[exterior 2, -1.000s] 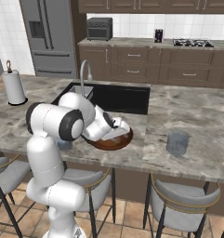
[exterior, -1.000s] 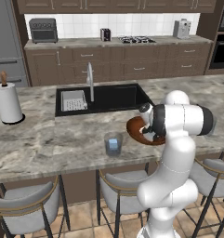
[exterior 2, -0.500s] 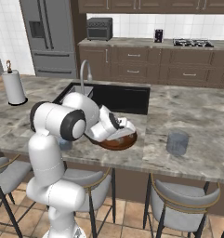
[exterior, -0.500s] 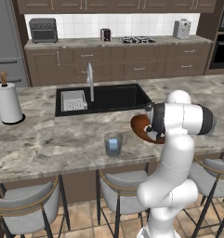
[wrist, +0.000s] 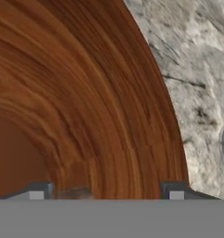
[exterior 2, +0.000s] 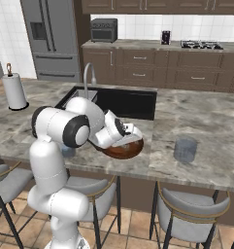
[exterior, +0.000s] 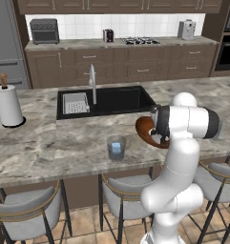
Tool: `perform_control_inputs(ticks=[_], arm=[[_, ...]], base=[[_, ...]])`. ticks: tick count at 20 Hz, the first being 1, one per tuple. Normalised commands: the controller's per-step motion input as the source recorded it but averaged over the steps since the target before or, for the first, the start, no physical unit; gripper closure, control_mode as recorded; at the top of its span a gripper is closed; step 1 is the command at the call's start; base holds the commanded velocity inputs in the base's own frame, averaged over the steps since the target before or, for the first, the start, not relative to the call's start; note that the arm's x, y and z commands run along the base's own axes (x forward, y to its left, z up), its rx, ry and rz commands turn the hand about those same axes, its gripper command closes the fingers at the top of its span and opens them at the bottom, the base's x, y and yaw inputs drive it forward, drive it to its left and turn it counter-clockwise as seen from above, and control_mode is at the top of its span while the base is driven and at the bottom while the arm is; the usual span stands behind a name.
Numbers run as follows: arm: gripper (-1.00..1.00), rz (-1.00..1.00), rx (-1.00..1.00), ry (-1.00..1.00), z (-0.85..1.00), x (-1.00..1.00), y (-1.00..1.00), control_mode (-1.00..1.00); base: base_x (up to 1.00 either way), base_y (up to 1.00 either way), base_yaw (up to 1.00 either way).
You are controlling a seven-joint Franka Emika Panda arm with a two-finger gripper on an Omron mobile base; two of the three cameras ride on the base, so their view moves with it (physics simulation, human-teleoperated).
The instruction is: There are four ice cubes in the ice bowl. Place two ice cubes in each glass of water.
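Ice cubes will be slick and light; your gripper (wrist: 105,193), fingers spread, hovers inside the ice bowl (wrist: 76,107); pinch opposite flat faces.

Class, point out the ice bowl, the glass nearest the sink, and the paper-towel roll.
ice bowl (exterior 2: 124,150): right base view, front rim.
glass (exterior: 116,147): left base view, front wall.
paper-towel roll (exterior: 8,106): left base view, white side.

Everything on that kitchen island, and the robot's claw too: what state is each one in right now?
gripper: open, low inside the bowl.
ice bowl: upright on the counter.
left glass of water: upright, one ice cube inside.
right glass of water: upright, contents unclear.
paper-towel roll: standing upright.
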Motion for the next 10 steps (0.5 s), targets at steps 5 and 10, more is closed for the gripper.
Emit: perform_control_inputs(ticks=[5, 10], arm=[[1.0, 0.0, 0.0, 0.0, -0.34, -0.28, -0.21, -1.0], [1.0, 0.0, 0.0, 0.0, -0.37, -0.28, -0.22, -1.0]], base=[[0.0, 0.0, 0.0], [0.0, 0.0, 0.0]])
